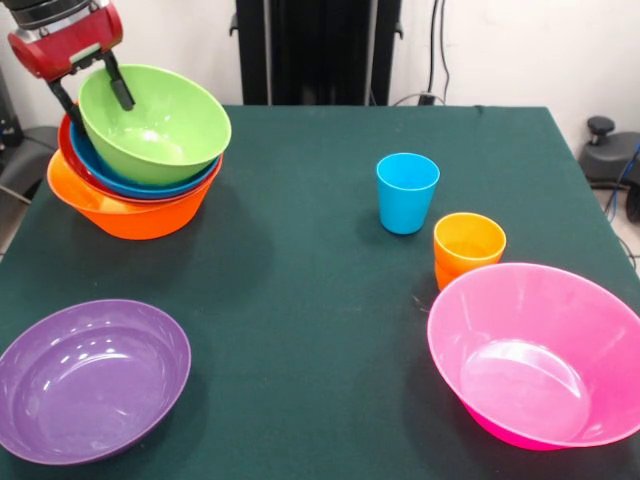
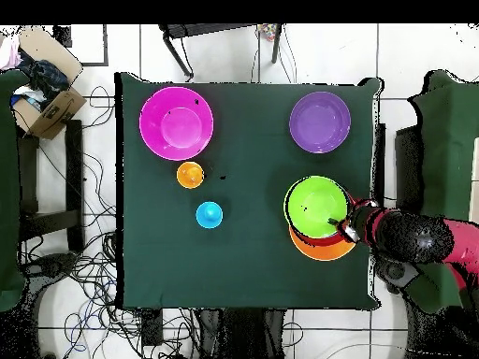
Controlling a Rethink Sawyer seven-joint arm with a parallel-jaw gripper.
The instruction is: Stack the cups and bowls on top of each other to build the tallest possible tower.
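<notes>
At upper left of the front view, the gripper (image 1: 92,84) is wide open at the tilted green bowl's (image 1: 155,125) rim atop the tower (image 1: 130,205). Released crooked, it could be sliding off. The purple bowl (image 1: 90,380), blue cup (image 1: 407,192) and pink bowl (image 1: 540,355) are waiting elsewhere on the surface (image 1: 300,300).

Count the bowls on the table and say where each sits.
6 visible: the purple bowl and the pink bowl each sit alone; the green bowl, a blue bowl, a red bowl and the orange bowl are stacked. More may be nested unseen.
</notes>
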